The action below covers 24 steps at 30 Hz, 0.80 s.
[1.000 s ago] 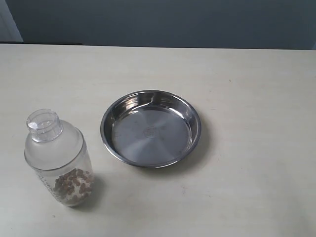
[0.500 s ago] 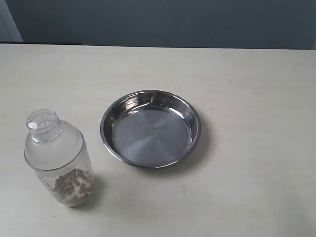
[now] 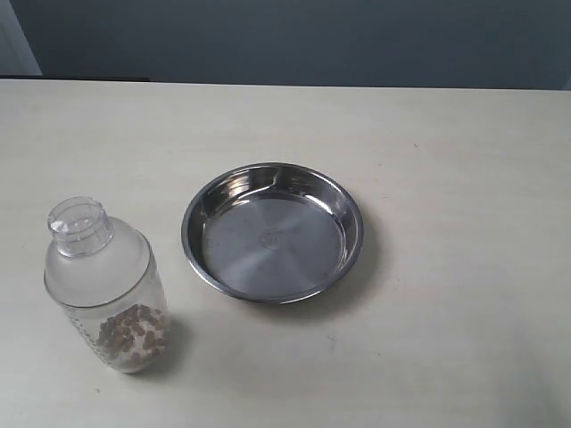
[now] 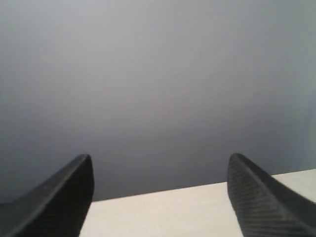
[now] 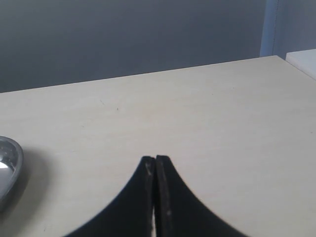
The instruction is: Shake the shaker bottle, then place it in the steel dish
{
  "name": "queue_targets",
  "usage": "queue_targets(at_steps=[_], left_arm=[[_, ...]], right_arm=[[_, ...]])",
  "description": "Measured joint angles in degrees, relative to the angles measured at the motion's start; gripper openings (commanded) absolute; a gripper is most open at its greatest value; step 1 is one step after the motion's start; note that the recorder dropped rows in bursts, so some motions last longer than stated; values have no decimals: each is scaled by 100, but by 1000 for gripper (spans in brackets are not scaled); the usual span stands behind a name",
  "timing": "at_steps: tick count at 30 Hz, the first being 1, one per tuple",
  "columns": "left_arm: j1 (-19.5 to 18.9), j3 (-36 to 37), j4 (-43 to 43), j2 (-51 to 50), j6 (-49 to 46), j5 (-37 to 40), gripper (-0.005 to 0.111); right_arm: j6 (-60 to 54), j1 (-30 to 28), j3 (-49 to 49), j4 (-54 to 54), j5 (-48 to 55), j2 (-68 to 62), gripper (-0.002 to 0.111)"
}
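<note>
Standing upright at the lower left of the exterior view, the bottle (image 3: 105, 285) rests on the table (image 3: 446, 134), its cap (image 3: 80, 226) on and brown grains (image 3: 134, 332) pooled at the bottom. The dish (image 3: 272, 234) lies near it, toward the middle of the frame, empty and not touching it. Neither arm shows in that view. The left claw (image 4: 159, 160) is spread wide with nothing between its fingers, facing a grey wall. The right claw (image 5: 155, 160) is pressed together, empty, well above bare tabletop. To my eye nothing has begun, so reaching for the bottle is the step in hand. Next, the spread left claw, being on the bottle's side, would need to close around the body below the shoulder before any shaking.
</note>
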<state>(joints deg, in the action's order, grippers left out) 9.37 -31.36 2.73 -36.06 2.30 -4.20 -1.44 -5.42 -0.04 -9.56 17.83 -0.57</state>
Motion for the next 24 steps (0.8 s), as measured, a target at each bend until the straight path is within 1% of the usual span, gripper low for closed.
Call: queue_targets(at_steps=[2,5,6,10,14,15,18,19,21,23,24], left_arm=[[196,0,-342,-130,0,-339,78],[407,-12,-927,-270,59,-611,100],[446,-12,-1020,-304,125,-623,106],[603,153,-1283,-429,464,-680,106],[747,821,-1370,-443,1079,-1163,106],[758,1265,-1381,-443,1315,-1557,106],[758,1998,-1404,-443,1467,-2474,105],[758,2375,-1404,-443,1484,-2974,105],[758,2687,-1380,-443,1495,-3135,105],[758,3048,-1416,-443,1505,-3631,105],[758,3089,-1416,-443,1525,-3793,105]], right_arm=[[0,0,0,-44,0,0,-1],[0,0,0,-103,0,0,-1],[0,0,0,-113,0,0,-1],[0,0,0,-125,0,0,-1],[0,0,0,-135,0,0,-1],[0,0,0,-135,0,0,-1],[0,0,0,-135,0,0,-1],[0,0,0,-135,0,0,-1],[0,0,0,-135,0,0,-1],[0,0,0,-146,0,0,-1],[0,0,0,-146,0,0,-1]])
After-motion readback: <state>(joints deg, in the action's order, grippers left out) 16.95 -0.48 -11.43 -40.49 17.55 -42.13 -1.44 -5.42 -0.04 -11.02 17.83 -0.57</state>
